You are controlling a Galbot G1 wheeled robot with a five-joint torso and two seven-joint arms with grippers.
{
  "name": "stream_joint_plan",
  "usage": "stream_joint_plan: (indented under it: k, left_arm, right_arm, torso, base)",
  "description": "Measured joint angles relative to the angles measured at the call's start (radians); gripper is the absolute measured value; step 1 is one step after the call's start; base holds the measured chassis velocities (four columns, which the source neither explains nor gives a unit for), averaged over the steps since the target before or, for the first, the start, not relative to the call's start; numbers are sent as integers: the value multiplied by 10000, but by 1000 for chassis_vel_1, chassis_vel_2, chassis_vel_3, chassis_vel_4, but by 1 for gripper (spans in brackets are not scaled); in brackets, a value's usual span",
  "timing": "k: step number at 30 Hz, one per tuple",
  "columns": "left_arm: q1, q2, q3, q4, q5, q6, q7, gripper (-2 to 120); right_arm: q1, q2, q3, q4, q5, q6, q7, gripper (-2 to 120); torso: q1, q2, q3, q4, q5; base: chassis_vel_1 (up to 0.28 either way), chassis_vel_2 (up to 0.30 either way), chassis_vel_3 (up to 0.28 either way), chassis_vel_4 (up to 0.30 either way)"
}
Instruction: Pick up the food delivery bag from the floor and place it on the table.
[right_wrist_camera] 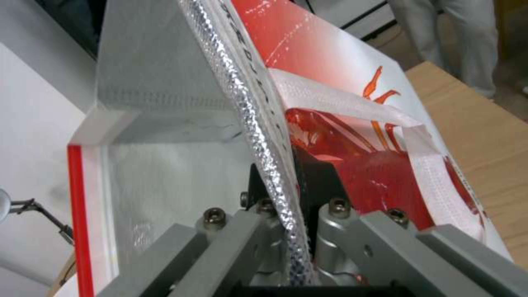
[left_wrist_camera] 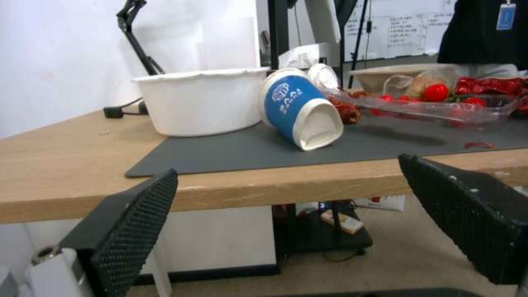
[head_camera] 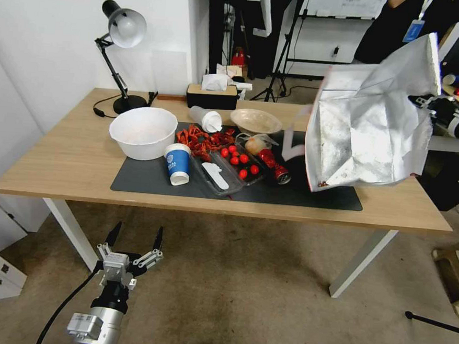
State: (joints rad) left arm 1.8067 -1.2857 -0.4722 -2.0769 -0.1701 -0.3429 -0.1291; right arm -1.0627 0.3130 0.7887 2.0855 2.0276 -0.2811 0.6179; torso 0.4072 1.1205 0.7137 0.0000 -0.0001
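Note:
The food delivery bag hangs tilted over the right end of the table, its silver foil lining turned toward me. Its low corner is close above the dark grey mat; I cannot tell whether it touches. My right gripper is shut on the bag's upper rim. In the right wrist view the gripper pinches the foil edge of the bag, whose red print and white strap face the table. My left gripper is open and empty, at about tabletop height before the table's front edge; the left wrist view shows it wide open.
On and around the mat are a white bowl, a blue paper cup, a clear tray of tomatoes, a red can and a beige bowl. A desk lamp stands at the back left. A wooden stool is at the right.

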Motion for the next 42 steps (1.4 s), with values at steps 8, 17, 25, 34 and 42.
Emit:
stream_joint_plan:
  k: [8,17,25,34,42]
  left_arm:
    - [-10,-14,44,4,58,25,-17,100]
    - [25,-10,2,-4,86,24,-22,100]
    - [8,-29,-5,34,144,19,-30,100]
    - [6,-52,1,59,202,11,-44,100]
    - [71,-60,-34,50,231,-56,-81,100]
  right_arm:
    - [239,311,-386,-100,169,-40,104,0]
    - [974,864,-1338,-138,142,-35,-153,0]
    - [1469,1190,-1532,-272,295,141,-550,0]
    - [1941,1375,-1612,-684,545,170,-639,0]
    - [1790,1661,-1682,-537,287,175,-400,0]
  torso:
    - [0,-1,-1,-2,-1]
    - [0,-3,-1,0,1]
    - [-1,-3,-2,0,0]
    - [-1,-3,-2,0,0]
    - [-2,-3,-2,1,-2]
  base:
    - [0,0,0,0]
    - [0,0,0,0]
    - [0,0,0,0]
    - [0,0,0,0]
    - [0,0,0,0]
